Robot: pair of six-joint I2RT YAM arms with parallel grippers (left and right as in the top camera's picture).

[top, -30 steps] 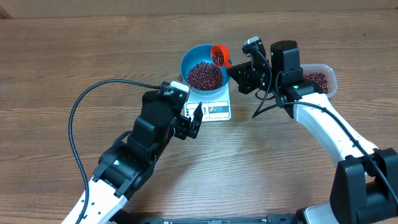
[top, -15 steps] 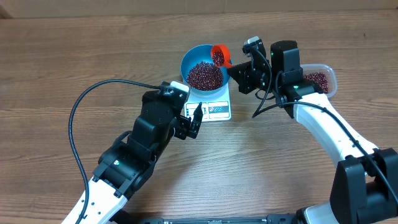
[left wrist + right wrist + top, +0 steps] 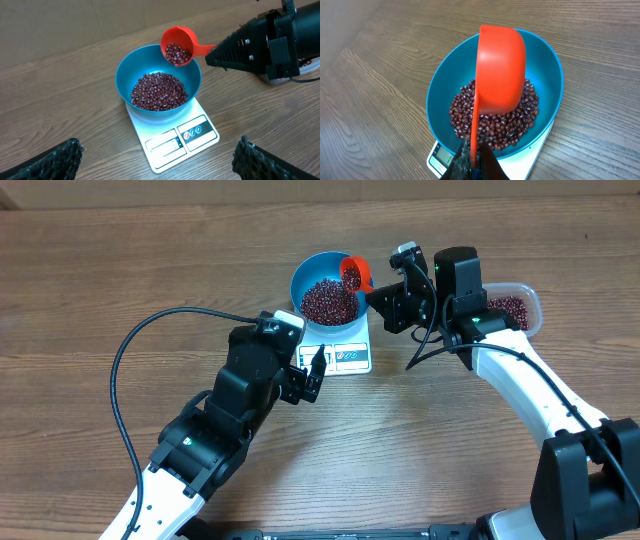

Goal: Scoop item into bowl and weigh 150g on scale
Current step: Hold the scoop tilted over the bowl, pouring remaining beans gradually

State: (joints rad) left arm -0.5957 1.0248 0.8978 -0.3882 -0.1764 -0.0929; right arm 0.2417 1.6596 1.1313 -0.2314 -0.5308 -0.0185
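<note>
While the scoop (image 3: pixel 177 50) is held tilted, entries are recorded thus:
Right gripper (image 3: pixel 378 294): pressed together on the scoop handle, cup just ahead of it.
Left gripper (image 3: pixel 311 372): spread wide, nothing held.
Beans (image 3: pixel 159 91): heaped in the bowl (image 3: pixel 122 75), below and ahead of the right gripper; more in the scoop.
Scale (image 3: pixel 197 134): under the bowl, just ahead of the left gripper.
Handling: judged light, hard, loose, prone to rolling; best taken by scoop, gripped at the handle.
</note>
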